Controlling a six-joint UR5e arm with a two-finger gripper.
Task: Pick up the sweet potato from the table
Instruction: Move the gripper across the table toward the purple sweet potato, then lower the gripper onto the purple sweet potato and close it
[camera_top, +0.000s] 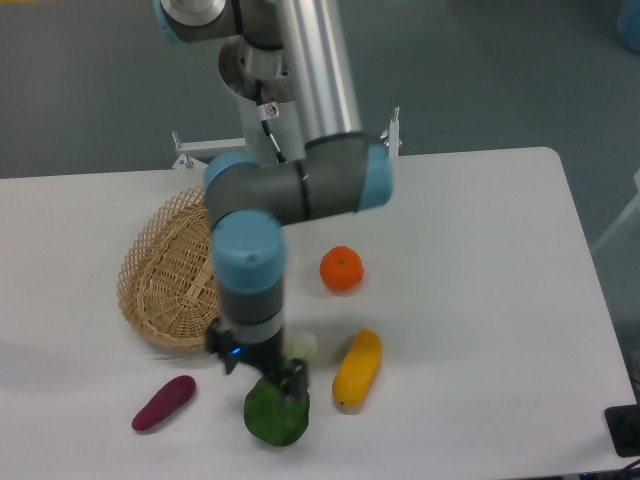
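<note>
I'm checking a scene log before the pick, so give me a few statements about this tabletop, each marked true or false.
1. The small purple oblong sweet potato lies on the white table. True.
2. The two-finger gripper holds the sweet potato. False: it is over the green leafy vegetable, apart from the sweet potato.
3. The round orange fruit sits inside the woven wicker basket. False: it rests on the table, right of the basket.
4. The yellow-orange oblong vegetable lies right of the green leafy vegetable. True.
</note>
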